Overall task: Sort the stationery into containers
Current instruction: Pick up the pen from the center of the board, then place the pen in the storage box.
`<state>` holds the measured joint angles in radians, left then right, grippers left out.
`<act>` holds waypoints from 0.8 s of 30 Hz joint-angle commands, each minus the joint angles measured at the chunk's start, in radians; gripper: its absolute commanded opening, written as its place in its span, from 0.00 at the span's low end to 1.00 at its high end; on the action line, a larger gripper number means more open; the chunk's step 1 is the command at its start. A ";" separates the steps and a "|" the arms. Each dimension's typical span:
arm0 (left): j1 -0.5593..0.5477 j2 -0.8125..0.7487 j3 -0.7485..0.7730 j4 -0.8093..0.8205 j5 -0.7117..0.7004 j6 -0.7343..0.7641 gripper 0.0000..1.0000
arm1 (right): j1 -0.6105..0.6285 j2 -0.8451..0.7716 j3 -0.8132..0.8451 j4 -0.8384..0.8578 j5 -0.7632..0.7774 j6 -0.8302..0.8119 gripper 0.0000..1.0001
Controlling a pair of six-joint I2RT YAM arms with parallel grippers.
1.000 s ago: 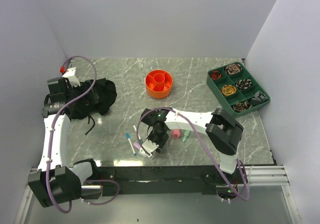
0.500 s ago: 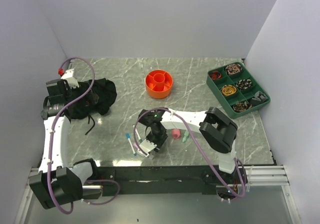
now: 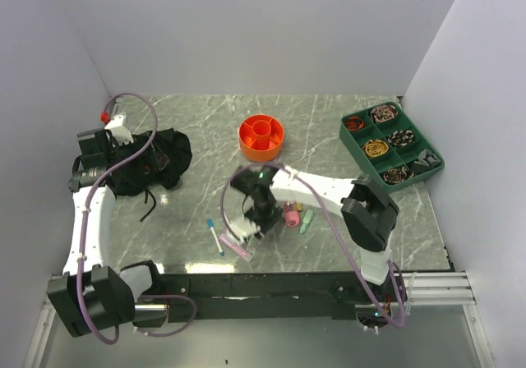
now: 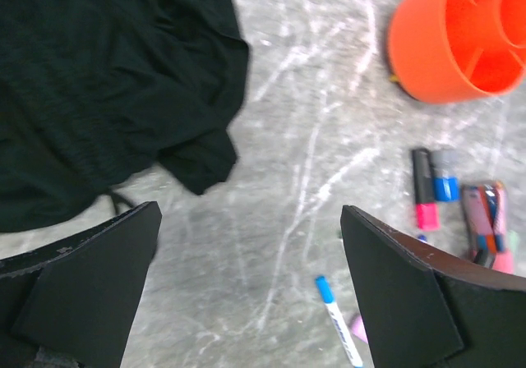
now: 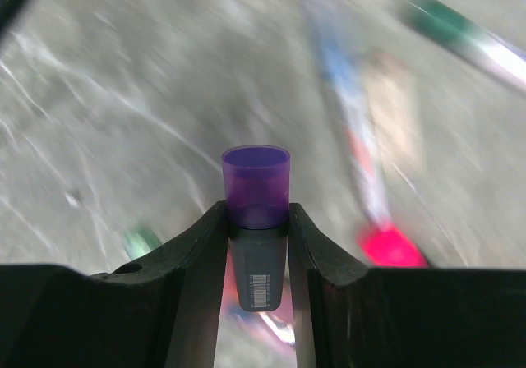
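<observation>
My right gripper (image 3: 256, 213) hangs above the stationery near the table's front middle. It is shut on a grey highlighter with a purple cap (image 5: 256, 189), which stands upright between the fingers. Below and beside it lie a white pen with a blue cap (image 3: 215, 236), a pink marker (image 3: 239, 250), a pink piece (image 3: 291, 217) and a teal piece (image 3: 306, 221). The round orange holder (image 3: 261, 135) stands further back. My left gripper (image 3: 123, 150) is open and empty above the black cloth. Its view shows the holder (image 4: 460, 39), the blue-capped pen (image 4: 337, 323) and several markers (image 4: 434, 186).
A black cloth bundle (image 3: 156, 158) lies at the left and fills the upper left of the left wrist view (image 4: 90, 80). A dark green compartment tray (image 3: 392, 146) with small items stands at the back right. White walls close in three sides.
My right gripper has risen from the pile with the purple-capped highlighter and shifted slightly back and right. A pink marker now shows near the front edge. The left arm has barely moved.
</observation>
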<state>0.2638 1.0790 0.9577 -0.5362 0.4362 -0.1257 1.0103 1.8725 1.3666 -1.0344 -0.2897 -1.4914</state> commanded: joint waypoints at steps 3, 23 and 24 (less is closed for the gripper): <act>-0.030 0.132 0.081 0.064 0.173 -0.034 0.98 | -0.191 0.014 0.467 -0.200 -0.107 0.187 0.04; -0.228 0.558 0.467 0.309 0.277 0.011 0.93 | -0.567 0.142 0.532 1.014 -0.451 1.276 0.00; -0.230 0.568 0.472 0.315 0.273 0.011 0.93 | -0.569 0.152 0.532 1.033 -0.442 1.292 0.00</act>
<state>0.0357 1.6127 1.3796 -0.2882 0.6697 -0.1246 0.4400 2.0193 1.9018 -0.3462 -0.7181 -0.3836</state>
